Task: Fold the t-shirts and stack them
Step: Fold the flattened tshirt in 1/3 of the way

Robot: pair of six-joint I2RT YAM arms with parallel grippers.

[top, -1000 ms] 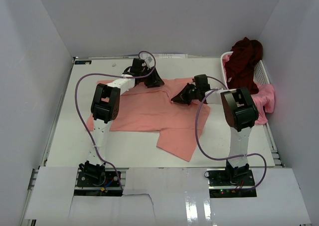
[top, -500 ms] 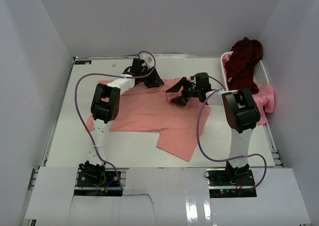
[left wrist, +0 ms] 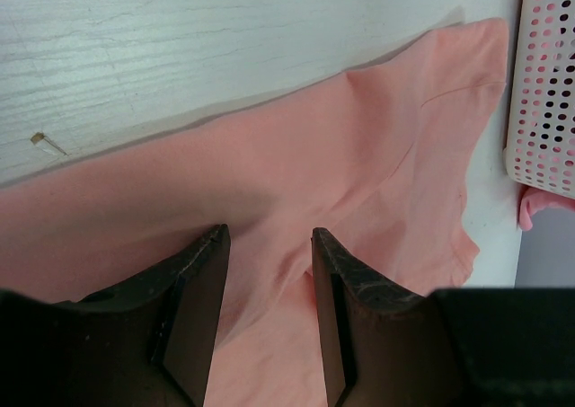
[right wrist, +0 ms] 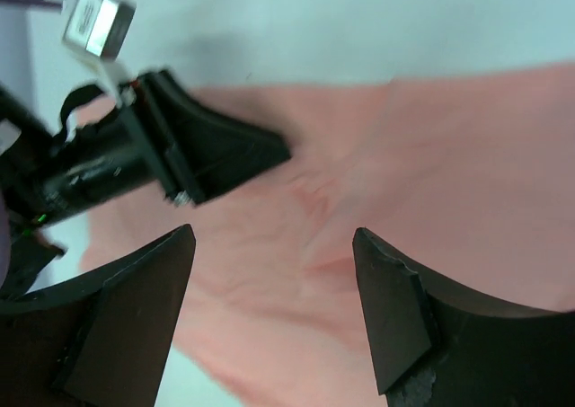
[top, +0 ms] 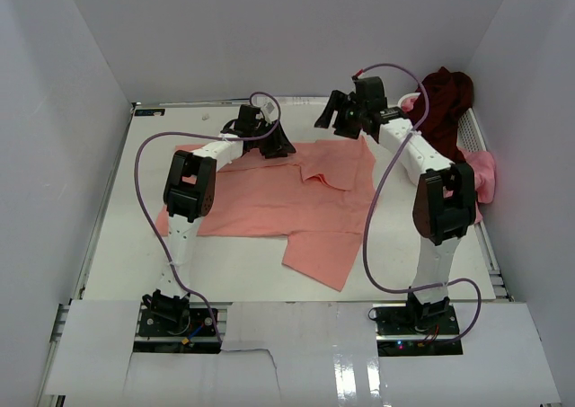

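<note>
A salmon-pink t-shirt [top: 260, 205] lies spread on the table, its far right sleeve folded inward [top: 328, 169]. My left gripper [top: 274, 145] rests low on the shirt's far edge. In the left wrist view its jaws [left wrist: 268, 236] stand apart with a crease of the salmon cloth [left wrist: 359, 155] running between them. My right gripper [top: 331, 118] hangs raised over the shirt's far right corner, open and empty [right wrist: 273, 236], with the shirt [right wrist: 449, 155] below. A dark maroon t-shirt [top: 440, 101] is heaped in the basket. A brighter pink t-shirt [top: 481, 173] hangs over the basket's near side.
The white slatted basket [top: 472, 133] stands at the table's far right, and its wall [left wrist: 544, 84] also shows in the left wrist view. Purple cables loop over both arms. White walls close in the table on three sides.
My right gripper opened and let go of the salmon shirt's sleeve, then rose and swung toward the far right. The sleeve now lies folded on the shirt. The left arm stayed put.
</note>
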